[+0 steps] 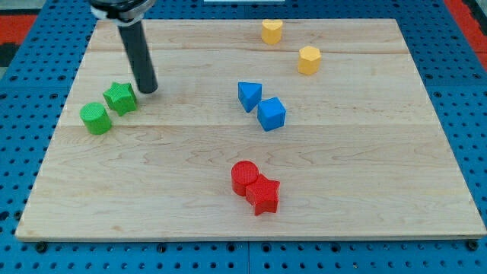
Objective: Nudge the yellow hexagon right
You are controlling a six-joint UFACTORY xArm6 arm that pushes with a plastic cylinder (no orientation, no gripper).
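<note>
The yellow hexagon [309, 59] sits at the view's upper right of the wooden board. A second yellow block [272, 31], heart-like in shape, lies up and left of it near the top edge. My tip [148, 89] rests on the board at the upper left, just right of the green star [120, 98], far to the left of the yellow hexagon.
A green cylinder [95, 119] lies lower left of the green star. A blue triangle [249, 95] and a blue cube [271, 114] touch near the centre. A red cylinder [244, 176] and a red star [263, 195] touch at the lower middle. The board [380, 175] lies on blue pegboard.
</note>
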